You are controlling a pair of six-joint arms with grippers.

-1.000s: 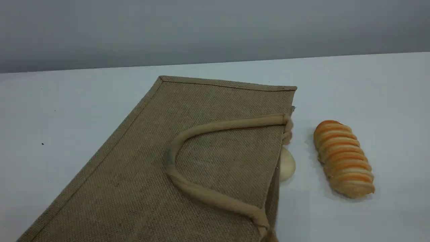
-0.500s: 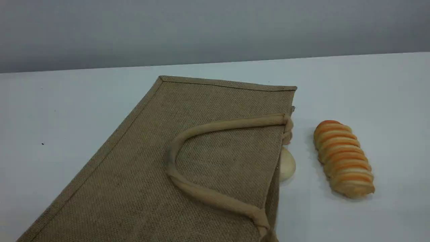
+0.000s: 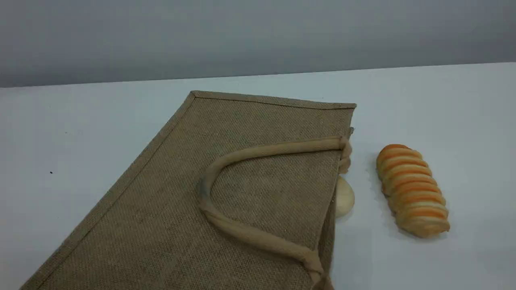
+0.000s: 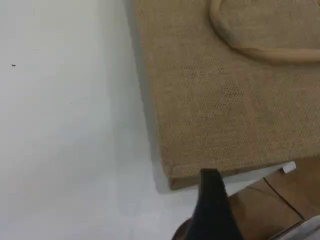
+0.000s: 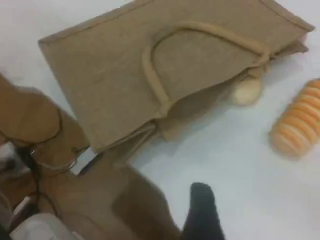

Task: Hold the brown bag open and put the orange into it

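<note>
the brown bag (image 3: 225, 193) is lying flat, mouth (image 3: 333, 209) facing right, and the left gripper is hanging nearer to it than the right gripper. both jaws are standing apart, empty. the orange is not showing anywhere.

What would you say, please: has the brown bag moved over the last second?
No. The brown bag keeps its place: same far hem against the back edge of the table, same gap to the bread loaf.
</note>
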